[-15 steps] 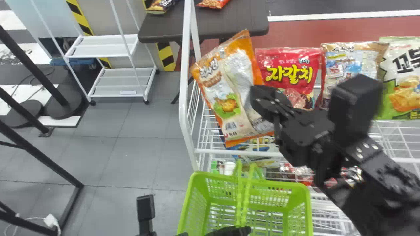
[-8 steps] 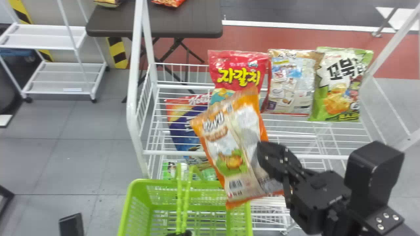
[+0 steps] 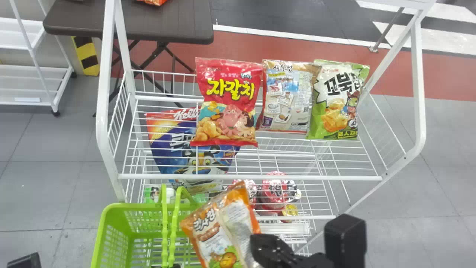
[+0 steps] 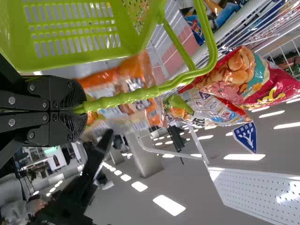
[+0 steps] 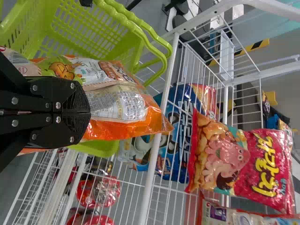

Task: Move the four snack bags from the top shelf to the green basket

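Near the front left corner of the white wire shelf (image 3: 260,177) hangs the green plastic basket (image 3: 126,206), its handle (image 4: 126,97) clamped in the left gripper (image 4: 78,111). Toward its right side, the orange-and-white film snack bag (image 3: 219,227) is pinched by one long side in the right gripper (image 5: 87,112): likely light, slippery, crushable; best gripped there.
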You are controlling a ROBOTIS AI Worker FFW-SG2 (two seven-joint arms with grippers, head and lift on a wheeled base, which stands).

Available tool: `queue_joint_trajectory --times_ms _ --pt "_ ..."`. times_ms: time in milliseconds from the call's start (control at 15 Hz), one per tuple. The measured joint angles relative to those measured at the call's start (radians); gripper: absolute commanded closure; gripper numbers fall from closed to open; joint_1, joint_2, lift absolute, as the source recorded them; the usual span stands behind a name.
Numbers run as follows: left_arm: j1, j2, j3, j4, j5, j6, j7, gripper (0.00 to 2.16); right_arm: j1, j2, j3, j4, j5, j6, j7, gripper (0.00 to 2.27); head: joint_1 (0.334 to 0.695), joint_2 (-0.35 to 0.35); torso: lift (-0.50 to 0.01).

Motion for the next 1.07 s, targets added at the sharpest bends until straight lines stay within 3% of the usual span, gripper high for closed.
queue_joint_trajectory --times_ms 267,467,533,600,667,733,1067 --pt "0.005 -0.002 -0.006 -0.005 -0.008 0.000 -0.001 1.69 -0.064 0.018 0.097 0.188 -0.005 -0.249 -0.062 1.98 0.695 -0.066 0.000" --pt "0.007 -0.002 -0.009 -0.004 -0.009 -0.002 -0.005 1.69 -0.097 0.019 0.157 0.274 0.011 -0.252 -0.103 1.96 0.695 -0.021 0.000" --pt "0.007 -0.002 -0.009 -0.003 -0.009 -0.002 -0.006 1.69 -0.100 0.018 0.164 0.284 0.012 -0.224 -0.106 1.83 0.695 -0.016 0.000" --pt "0.007 -0.002 -0.009 -0.002 -0.009 -0.003 -0.006 1.69 -0.100 0.018 0.168 0.295 0.012 -0.201 -0.108 1.50 0.695 -0.013 0.000" --pt "0.006 -0.002 -0.009 -0.002 -0.009 -0.004 -0.006 1.69 -0.099 0.017 0.169 0.304 0.012 -0.191 -0.108 0.88 0.695 -0.014 0.000" --pt "0.006 -0.002 -0.012 -0.002 -0.011 -0.005 -0.006 1.69 -0.100 0.017 0.169 0.315 0.013 -0.190 -0.117 0.07 0.695 -0.021 0.000" --pt "0.008 -0.002 -0.019 -0.004 -0.015 -0.006 -0.007 1.69 -0.102 0.010 0.155 0.298 0.053 -0.285 -0.131 0.05 0.695 -0.062 0.000"
